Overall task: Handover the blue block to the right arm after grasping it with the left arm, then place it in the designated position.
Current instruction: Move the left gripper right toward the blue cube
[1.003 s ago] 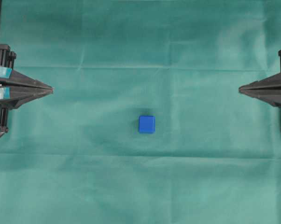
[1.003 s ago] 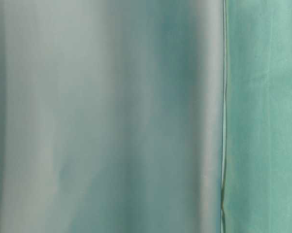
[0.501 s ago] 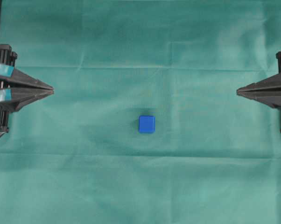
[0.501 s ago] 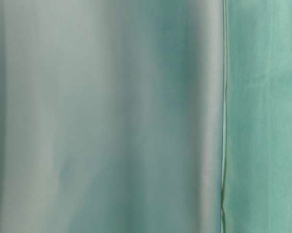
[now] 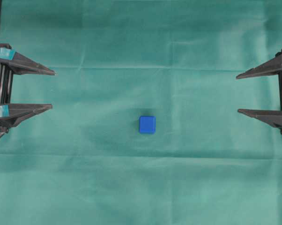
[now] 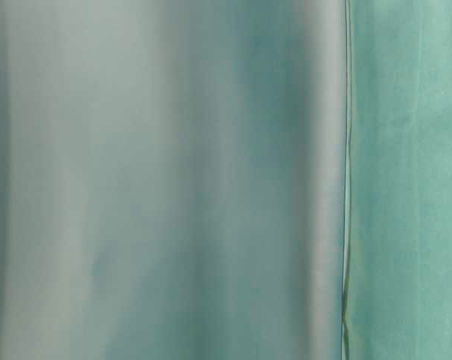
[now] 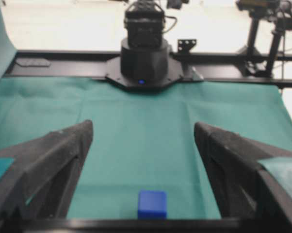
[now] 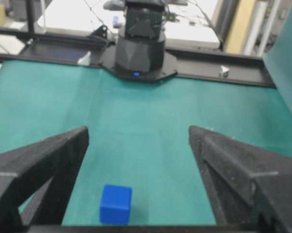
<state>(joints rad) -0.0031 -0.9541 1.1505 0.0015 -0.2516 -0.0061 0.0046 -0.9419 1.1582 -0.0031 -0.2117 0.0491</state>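
Note:
The blue block (image 5: 147, 124) lies on the green cloth near the middle of the table, apart from both arms. My left gripper (image 5: 52, 90), with teal tape on its fingers, sits at the left edge, open wide and empty. The plain black right gripper (image 5: 238, 94) sits at the right edge, also open wide and empty. In the left wrist view the block (image 7: 152, 204) lies low between the spread jaws of the left gripper (image 7: 143, 125). Seen from the right gripper (image 8: 138, 129), the block (image 8: 116, 204) lies nearer the left finger. I cannot make out the designated position.
Green cloth (image 5: 145, 187) covers the table. The right arm's base (image 7: 143, 53) stands on a black rail at the far end of the left wrist view, the left arm's base (image 8: 138, 48) likewise in the right wrist view. A blurred grey-green surface (image 6: 166, 180) fills most of the table-level view.
Both grippers have gone from shut to wide open while staying at the table's edges. The blue block has not moved.

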